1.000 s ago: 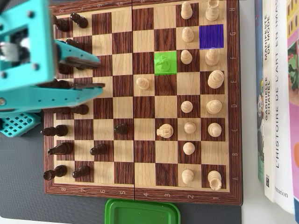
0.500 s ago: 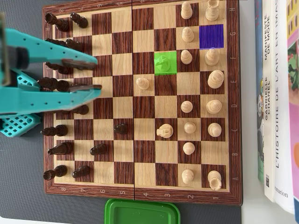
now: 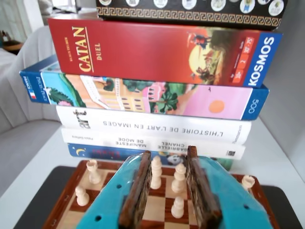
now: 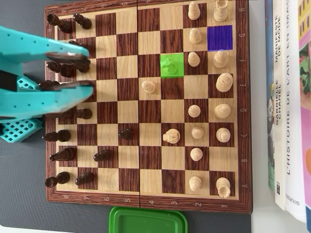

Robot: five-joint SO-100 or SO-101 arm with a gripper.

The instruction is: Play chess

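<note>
Jaws (image 4: 87, 70) further back now — green-marked piece (image 4: 171, 64) well ahead, apart

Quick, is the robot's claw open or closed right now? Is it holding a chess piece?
Gripper: open, holding nothing; its fingers hang apart above the dark pieces at the chessboard's left edge in the overhead view.

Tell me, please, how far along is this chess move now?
Looks done: a pale wooden piece stands on the green-marked square, and the blue-marked square is empty. In hand: nothing; the turquoise tool hovers open above the dark wooden pieces at the overhead view's left. Left: probably only clearing the arm away.
</note>
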